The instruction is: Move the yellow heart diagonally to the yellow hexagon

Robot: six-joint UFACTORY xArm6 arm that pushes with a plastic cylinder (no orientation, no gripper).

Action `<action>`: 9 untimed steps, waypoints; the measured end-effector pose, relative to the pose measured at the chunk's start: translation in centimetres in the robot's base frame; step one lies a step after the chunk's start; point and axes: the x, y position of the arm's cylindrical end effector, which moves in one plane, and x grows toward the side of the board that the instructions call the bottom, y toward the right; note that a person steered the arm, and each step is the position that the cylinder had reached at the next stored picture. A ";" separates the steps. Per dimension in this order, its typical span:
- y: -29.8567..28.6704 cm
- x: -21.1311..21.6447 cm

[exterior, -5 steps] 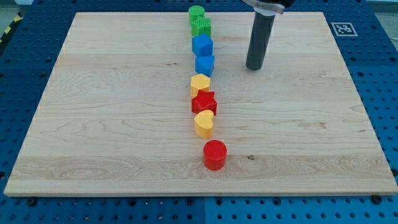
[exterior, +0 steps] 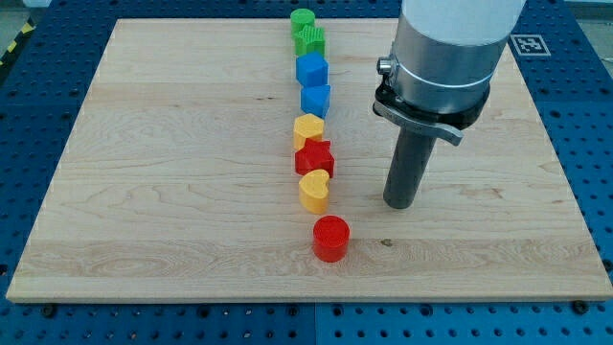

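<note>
The yellow heart [exterior: 313, 191] lies in a column of blocks near the board's middle. The yellow hexagon [exterior: 307, 128] lies two places above it, with the red star [exterior: 314, 156] between them. My tip [exterior: 399, 204] rests on the board to the right of the yellow heart, well apart from it and slightly lower in the view. It touches no block.
The column runs from the view's top down: green cylinder [exterior: 303, 20], green block [exterior: 311, 40], blue block [exterior: 311, 69], blue block [exterior: 315, 98], then the yellows and star, and a red cylinder [exterior: 331, 238] at the bottom. The wooden board [exterior: 144, 192] sits on a blue table.
My tip has moved down the view, from beside the lower blue block to beside the yellow heart. The arm's body now shows. No block has moved.
</note>
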 end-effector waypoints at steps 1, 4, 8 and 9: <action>0.0 0.0; -1.0 0.3; -5.5 0.3; -7.3 0.3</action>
